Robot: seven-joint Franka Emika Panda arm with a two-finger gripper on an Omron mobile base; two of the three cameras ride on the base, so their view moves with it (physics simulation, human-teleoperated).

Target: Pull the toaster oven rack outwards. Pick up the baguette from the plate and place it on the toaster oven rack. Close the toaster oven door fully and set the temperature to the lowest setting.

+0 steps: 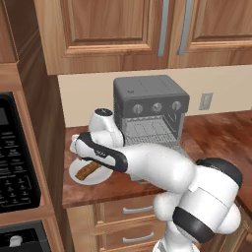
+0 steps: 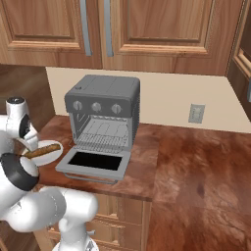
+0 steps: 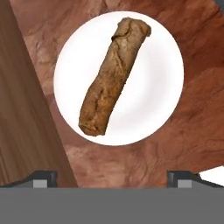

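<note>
Reddish-brown marbled stone forms the kitchen counter, which is set beneath wooden wall cabinets with grey bar handles and backed by a cream wall carrying a grey outlet plate. On this counter the boxy dark-grey metal toaster oven is placed, with three round knobs in a row above its front opening. Its light-grey framed door with the dark glass window is folded down flat in front of the cavity, the thin bar handle lying along the near edge. The silvery-grey wire rack is seen inside the cavity, reaching forward toward the door hinge. Just beside the oven, on the side toward a black keypad microwave built into the wooden column, the small round white plate is set on the counter near its front edge. The short golden-brown baguette with darker crust marks is laid diagonally across the plate, both ends kept within the rim. The two-finger gripper of the white arm is held above the plate, facing down at it, clear of the bread. Its dark fingertips are spread wide apart, and nothing is held between them.
</note>
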